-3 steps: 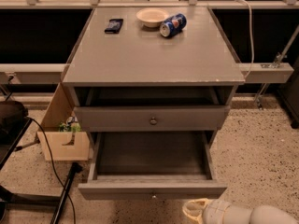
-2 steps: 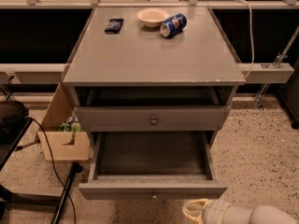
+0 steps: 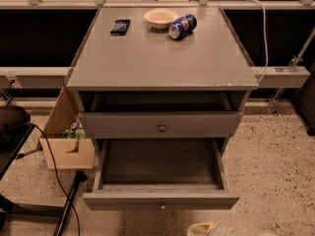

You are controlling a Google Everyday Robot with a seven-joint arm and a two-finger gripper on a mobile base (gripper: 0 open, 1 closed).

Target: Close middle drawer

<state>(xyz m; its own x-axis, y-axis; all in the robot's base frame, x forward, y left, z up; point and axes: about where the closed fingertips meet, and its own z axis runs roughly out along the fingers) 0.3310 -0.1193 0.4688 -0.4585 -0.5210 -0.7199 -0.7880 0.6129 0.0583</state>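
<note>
While the grey cabinet (image 3: pixel 162 58) stands mid-scene, its middle drawer (image 3: pixel 160 199) is pulled far out toward the near side. Above it, the top drawer (image 3: pixel 123 124) sits slightly out. A wooden box (image 3: pixel 66 151) stands just left of the cabinet. The gripper (image 3: pixel 204 228) shows at the near edge, near the drawer front; wide or narrow, I cannot tell. On the far cabinet top lie a bowl (image 3: pixel 160 17), a can (image 3: pixel 182 26) on its side just right of it, and, left, perhaps a phone (image 3: pixel 120 26).

light: overhead, soft | shadows: dark under cabinet top (image 3: pixel 162 58) | pincer (image 3: pixel 203 228): pale, bottom edge
</note>
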